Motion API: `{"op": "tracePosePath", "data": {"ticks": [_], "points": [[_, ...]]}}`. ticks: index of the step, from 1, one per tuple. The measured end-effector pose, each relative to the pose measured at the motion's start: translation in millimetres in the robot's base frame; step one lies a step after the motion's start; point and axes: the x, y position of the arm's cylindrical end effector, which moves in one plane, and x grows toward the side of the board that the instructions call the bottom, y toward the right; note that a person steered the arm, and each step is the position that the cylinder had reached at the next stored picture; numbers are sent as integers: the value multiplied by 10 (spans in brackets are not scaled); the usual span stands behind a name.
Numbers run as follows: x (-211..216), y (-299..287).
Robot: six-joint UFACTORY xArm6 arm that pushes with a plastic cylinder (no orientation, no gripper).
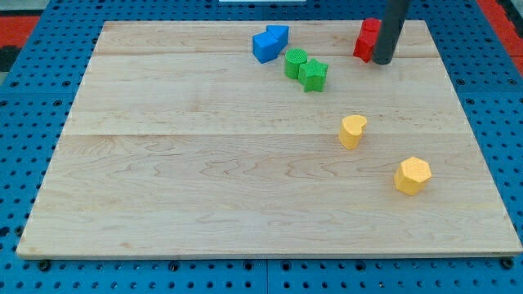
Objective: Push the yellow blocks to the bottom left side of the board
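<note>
A yellow heart-shaped block (352,131) sits right of the board's middle. A yellow hexagonal block (413,175) lies lower and further to the view's right. My tip (382,60) is at the view's top right, touching or just beside a red block (367,39). The tip is well above both yellow blocks and apart from them.
Two blue blocks (269,42) touch each other at the top centre. Two green blocks (305,69) sit together just below and right of them. The wooden board (163,180) lies on a blue pegboard surface (24,122).
</note>
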Motion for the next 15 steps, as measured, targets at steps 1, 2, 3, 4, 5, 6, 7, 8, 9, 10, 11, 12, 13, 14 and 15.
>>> {"op": "tracePosePath", "data": {"ticks": [1,2,3,4,5,6,7,8,9,10,11,12,13,14,15], "points": [[715,210],[1128,-113],[1266,-533],[1495,-696],[1570,-836],[1499,-938],[1459,-965],[1459,-1065],[1459,-1178],[1459,-1273],[1459,-1354],[1459,-1394],[1459,-1396],[1444,-1396],[1444,-1396]]}}
